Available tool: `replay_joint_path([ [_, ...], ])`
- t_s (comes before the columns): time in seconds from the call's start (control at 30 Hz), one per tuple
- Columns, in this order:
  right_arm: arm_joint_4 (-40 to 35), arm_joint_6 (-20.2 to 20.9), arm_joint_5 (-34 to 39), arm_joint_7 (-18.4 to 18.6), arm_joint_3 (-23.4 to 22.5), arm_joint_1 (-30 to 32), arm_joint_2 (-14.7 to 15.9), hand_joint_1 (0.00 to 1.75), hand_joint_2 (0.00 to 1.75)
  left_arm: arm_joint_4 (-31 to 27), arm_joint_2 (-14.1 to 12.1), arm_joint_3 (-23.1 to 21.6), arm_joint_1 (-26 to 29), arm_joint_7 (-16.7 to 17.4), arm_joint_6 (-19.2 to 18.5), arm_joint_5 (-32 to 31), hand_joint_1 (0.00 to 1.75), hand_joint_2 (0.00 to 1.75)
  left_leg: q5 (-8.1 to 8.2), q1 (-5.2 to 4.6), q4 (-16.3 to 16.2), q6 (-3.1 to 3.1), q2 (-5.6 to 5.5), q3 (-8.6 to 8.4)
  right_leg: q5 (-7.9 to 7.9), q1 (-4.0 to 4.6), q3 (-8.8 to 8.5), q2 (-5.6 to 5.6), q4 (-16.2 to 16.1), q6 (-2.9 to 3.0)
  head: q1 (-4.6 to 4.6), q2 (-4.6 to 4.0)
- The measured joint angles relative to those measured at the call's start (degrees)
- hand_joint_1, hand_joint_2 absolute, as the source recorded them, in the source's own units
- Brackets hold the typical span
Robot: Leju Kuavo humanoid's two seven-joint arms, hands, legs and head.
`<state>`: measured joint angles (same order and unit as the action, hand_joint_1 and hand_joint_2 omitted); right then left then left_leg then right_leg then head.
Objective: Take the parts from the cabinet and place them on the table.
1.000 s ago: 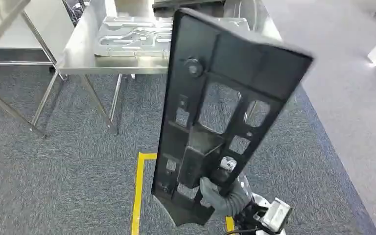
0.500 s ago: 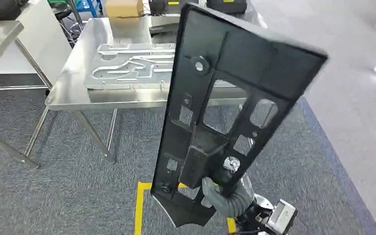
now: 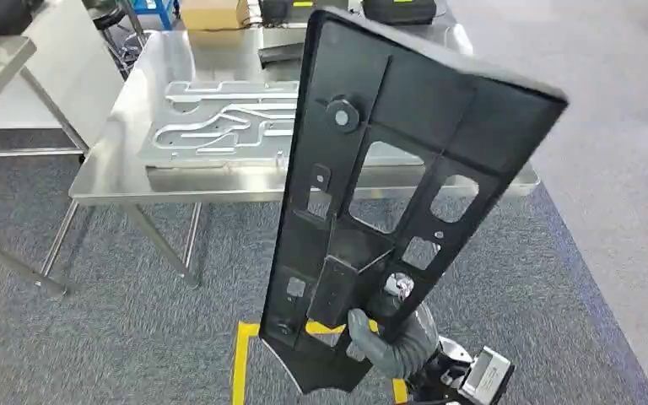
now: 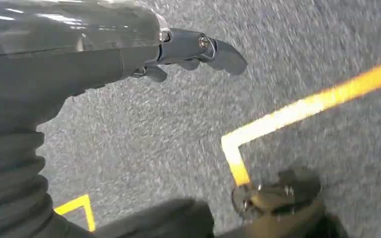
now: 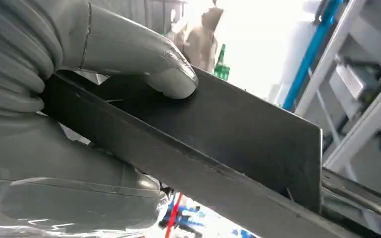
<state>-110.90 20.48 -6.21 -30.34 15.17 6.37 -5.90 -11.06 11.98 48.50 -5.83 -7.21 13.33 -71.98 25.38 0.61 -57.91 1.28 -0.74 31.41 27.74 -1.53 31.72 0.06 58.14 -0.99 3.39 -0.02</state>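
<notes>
We hold the black part (image 3: 388,194) upright in our right hand (image 3: 384,342), the fingers (image 3: 363,325) closed on its lower end, with the thumb (image 5: 144,54) pressed flat on one face in the right wrist view. The part is a long, flat frame with cut-out windows and a round boss near its top, tilted slightly and standing in the air on our side of the worktop (image 3: 118,173), not yet over it. Our left hand (image 4: 129,54) hangs over the carpet (image 3: 118,337), its fingers (image 4: 218,49) loosely apart and holding nothing.

We judge the carry well along, with the placing yet to come. The grip sits low on a tall part, so most of its length rides above the hand; a sway or a quick stop could lever it round in the fingers or let it slip. Tipping it down, its upper end could strike the near edge of the worktop, or land on the silver plate (image 3: 219,126) already lying toward the middle, scraping or shifting it. The part also screens much of our own sight of the landing spot.

At the far edge stand a cardboard box (image 3: 213,13) and dark cases (image 3: 398,10); we cannot tell what is in them.
</notes>
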Motion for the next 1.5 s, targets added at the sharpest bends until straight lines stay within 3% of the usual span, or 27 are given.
replay_joint_path([
  [0.1,0.00,-0.07,0.00,-0.02,0.00,-0.09,0.00,1.75,1.75,0.00,0.00,0.00,0.02,-0.02,0.04,0.00,0.00,1.75,1.43,0.41,-2.31,0.51,0.39,0.83,0.19,0.09,-1.20,-0.18,-0.33,1.34,0.00,0.00],
  [0.2,0.02,-0.09,0.00,-0.07,0.04,-0.04,0.02,1.75,1.75,0.00,0.00,0.07,-0.56,-0.31,0.04,0.18,0.00,1.75,7.26,0.37,-14.41,0.88,0.55,7.07,0.72,0.55,-1.51,-0.47,-0.29,2.05,0.00,0.00],
  [0.23,0.04,-0.09,0.00,-0.07,0.04,-0.03,0.02,1.75,1.75,0.00,0.00,0.07,-0.78,-0.37,0.04,0.18,0.00,1.75,8.07,0.37,-17.63,0.76,0.58,8.83,0.92,0.77,-1.69,-0.47,-0.29,2.20,0.00,0.00],
  [0.27,0.07,-0.07,0.00,-0.07,0.04,-0.03,0.02,1.75,1.75,0.00,0.00,0.07,-0.81,-0.37,0.11,0.18,0.00,1.75,7.21,0.33,-17.76,0.51,0.58,9.25,1.20,0.94,-2.01,-0.40,-0.28,2.27,0.00,0.00],
  [0.3,0.07,-0.07,0.00,-0.07,0.04,-0.03,0.02,1.75,1.75,0.00,0.02,0.07,-0.77,-0.37,0.11,0.15,0.00,1.75,5.25,0.24,-15.37,0.22,0.58,8.39,1.51,1.10,-2.43,-0.26,-0.29,2.28,0.00,0.00],
  [0.37,0.07,-0.09,0.00,-0.07,0.07,-0.06,0.02,1.75,1.75,0.00,0.04,0.07,-0.35,-0.24,0.07,0.04,0.00,1.75,-1.21,-0.25,-5.78,-1.05,0.56,4.69,2.26,1.42,-3.63,-0.06,-0.30,2.27,0.00,0.00],
  [0.4,0.09,-0.09,0.00,-0.07,0.07,-0.03,0.02,1.75,1.75,0.00,0.00,0.07,-0.07,-0.24,0.04,0.04,0.00,1.75,-2.17,-0.60,-2.98,-1.82,0.67,3.47,2.56,1.20,-3.90,-0.05,-0.51,2.21,-0.02,0.00],
  [0.43,0.13,-0.09,0.00,-0.09,0.07,-0.07,0.06,1.75,1.75,0.00,-0.09,0.07,-0.05,-0.22,0.06,0.06,0.00,1.75,-0.59,-1.01,-2.93,-1.91,0.72,4.04,2.53,1.25,-3.84,-0.02,-0.45,1.93,0.02,0.00],
  [0.47,0.13,-0.09,0.02,-0.09,0.07,-0.04,0.04,1.75,1.75,0.00,-0.07,0.07,-0.03,-0.22,0.07,0.04,0.00,1.75,-0.33,-1.22,-1.22,-2.53,0.69,3.27,2.74,1.12,-3.36,-0.04,-0.43,1.33,0.04,0.00],
  [0.5,0.15,-0.09,0.00,-0.02,0.09,0.08,0.07,1.75,1.75,0.00,-0.02,0.07,-0.04,-0.26,0.04,0.09,0.00,1.75,-0.96,-1.22,-1.19,-2.20,0.72,3.34,3.03,1.12,-3.59,-0.18,-0.60,0.93,0.04,0.00],
  [0.57,0.00,-0.09,0.00,-0.07,0.13,-0.19,0.04,1.75,1.75,0.00,0.15,0.07,-0.05,-0.28,0.04,0.04,0.00,1.75,-1.11,-0.54,0.42,-2.43,0.61,2.42,3.37,1.57,-4.50,-0.37,-1.23,0.37,0.02,0.00],
  [0.6,0.00,-0.09,0.00,-0.07,0.13,-0.19,0.09,1.75,1.75,0.00,0.22,0.07,0.02,-0.26,0.04,0.00,0.00,1.75,-1.25,-0.42,1.15,-2.40,0.58,1.54,3.79,1.32,-4.58,-0.19,-0.40,0.21,0.02,0.00],
  [0.63,-0.02,-0.11,0.02,-0.15,0.13,-0.32,0.11,1.75,1.75,0.00,0.28,0.07,0.11,-0.17,0.04,-0.02,0.00,1.75,-1.10,-0.30,1.43,-2.71,0.73,1.06,5.35,1.25,-2.97,-0.12,2.50,0.01,0.02,0.00],
  [0.7,0.07,-0.11,0.00,-0.13,0.13,-0.15,0.15,1.75,1.75,0.00,0.31,0.07,0.22,-0.15,0.04,-0.02,0.00,1.75,-0.57,-0.33,1.39,-2.94,0.76,0.72,8.92,0.92,2.79,-0.08,11.84,-0.50,0.02,0.00],
  [0.73,0.11,-0.13,0.00,-0.11,0.13,-0.06,0.20,1.75,1.75,0.00,0.31,0.07,0.28,-0.15,0.04,-0.02,0.00,1.75,-0.30,-0.35,1.34,-2.98,0.74,0.56,9.54,0.78,5.37,-0.08,15.38,-0.75,0.02,0.00],
  [0.77,0.13,-0.15,0.00,-0.11,0.13,-0.06,0.24,1.75,1.75,0.00,0.31,0.07,0.32,-0.11,0.04,-0.02,0.00,1.75,0.00,-0.34,1.26,-2.93,0.68,0.31,8.75,0.65,6.92,-0.10,16.66,-0.94,0.02,0.00],
  [0.8,0.13,-0.22,0.00,-0.11,0.13,-0.05,0.28,1.75,1.75,0.00,0.31,0.07,0.34,0.02,0.04,-0.04,0.00,1.75,0.40,-0.30,1.21,-2.85,0.55,-0.17,6.16,0.50,7.01,-0.11,14.93,-1.09,0.02,0.00],
  [0.87,0.13,-0.37,-0.07,-0.15,0.13,-0.02,0.31,1.75,1.75,0.00,0.33,0.07,0.41,0.24,0.04,-0.13,0.00,1.75,1.35,-0.24,0.93,-2.54,0.39,-1.34,-0.70,0.20,4.06,-0.16,5.90,-1.12,0.02,0.00],
  [0.9,0.13,-0.39,-0.09,-0.18,0.13,0.06,0.33,1.75,1.75,0.00,0.35,0.07,0.52,0.48,0.04,-0.11,0.00,1.75,1.95,-0.23,0.71,-2.24,0.37,-1.76,-3.06,0.17,2.65,-0.25,1.25,-0.94,0.02,0.00],
  [1.03,0.04,-0.39,-0.15,-0.24,0.22,0.63,0.35,1.75,1.75,0.00,0.33,0.09,0.42,0.92,-0.02,0.02,0.00,1.75,2.73,-0.52,0.51,-0.92,0.45,-1.47,-1.65,0.79,2.44,0.05,0.72,0.35,0.02,0.00],
  [1.13,-0.04,-0.22,-0.15,-0.26,0.31,0.50,0.33,1.75,1.75,-0.04,0.31,0.09,0.39,1.01,-0.13,0.02,0.00,1.75,4.27,-0.29,-1.92,-0.02,0.55,-1.19,-1.09,0.30,0.94,-0.02,-0.16,1.52,0.04,0.00],
  [1.2,-0.02,-0.02,-0.15,-0.28,0.50,0.40,0.31,1.75,1.75,-0.04,0.31,0.11,-0.11,0.59,-0.13,0.26,0.00,1.75,8.04,-0.12,-11.02,0.39,0.56,3.72,-0.52,0.38,0.36,-0.38,-0.15,1.81,0.04,0.00],
  [1.23,0.00,0.04,-0.15,-0.26,0.50,0.42,0.31,1.75,1.75,-0.04,0.31,0.11,-0.39,0.46,-0.13,0.31,0.00,1.75,9.18,-0.09,-15.05,0.51,0.57,6.01,-0.22,0.41,0.11,-0.48,-0.13,1.83,0.04,0.00],
  [1.27,0.00,0.07,-0.15,-0.26,0.52,0.42,0.31,1.75,1.75,-0.04,0.31,0.13,-0.58,0.42,-0.11,0.33,0.00,1.75,9.11,-0.09,-17.27,0.59,0.59,7.40,0.10,0.41,-0.25,-0.47,-0.10,1.77,0.04,0.00],
  [1.33,0.02,0.22,-0.15,-0.22,0.55,0.43,0.31,1.75,1.75,-0.04,0.31,0.13,-0.51,0.50,-0.04,0.22,0.00,1.75,4.93,-0.02,-13.62,0.45,0.62,6.22,0.84,0.36,-1.43,-0.27,-0.10,1.57,0.04,0.00],
  [1.4,0.11,0.52,-0.13,-0.24,0.55,0.39,0.31,1.75,1.75,-0.04,0.29,0.13,-0.16,0.78,0.04,0.00,0.00,1.75,-1.34,0.05,-3.92,0.06,0.63,2.62,1.71,0.31,-2.85,-0.03,-0.02,1.13,0.04,0.00],
  [1.5,0.59,0.74,0.04,-0.46,0.57,-0.05,0.28,1.75,1.75,-0.04,0.31,0.13,0.02,1.11,0.09,0.00,0.00,1.75,1.11,-0.55,-1.19,-0.94,0.61,1.18,2.02,0.56,-2.23,0.00,0.11,0.18,0.02,0.00],
])
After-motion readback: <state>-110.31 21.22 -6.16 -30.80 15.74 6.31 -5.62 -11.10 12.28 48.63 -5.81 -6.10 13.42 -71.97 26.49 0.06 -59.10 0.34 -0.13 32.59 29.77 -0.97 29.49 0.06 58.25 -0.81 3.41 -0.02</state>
